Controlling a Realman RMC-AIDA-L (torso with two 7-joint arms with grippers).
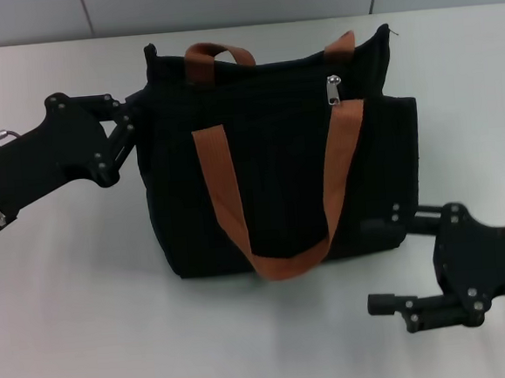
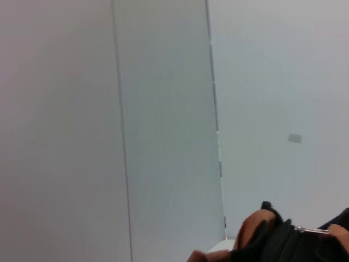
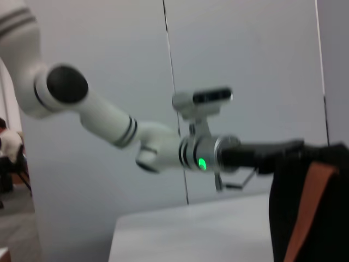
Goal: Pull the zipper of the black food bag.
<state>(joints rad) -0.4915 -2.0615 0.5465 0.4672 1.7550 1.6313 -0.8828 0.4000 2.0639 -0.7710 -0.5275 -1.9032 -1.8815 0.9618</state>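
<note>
The black food bag (image 1: 278,178) stands upright on the white table (image 1: 77,299), with its orange-brown straps (image 1: 223,200) across its front. The silver zipper pull (image 1: 335,89) sits near the right end of the top edge. My left gripper (image 1: 133,119) is at the bag's upper left corner and is closed on the fabric edge. My right gripper (image 1: 396,261) is open and empty, just off the bag's lower right corner. The bag's top also shows in the left wrist view (image 2: 283,245), and its side shows in the right wrist view (image 3: 286,213).
A pale panelled wall (image 1: 220,3) runs behind the table's far edge. The white left arm (image 3: 158,144) crosses the right wrist view towards the bag. Bare table lies in front of the bag and to both sides.
</note>
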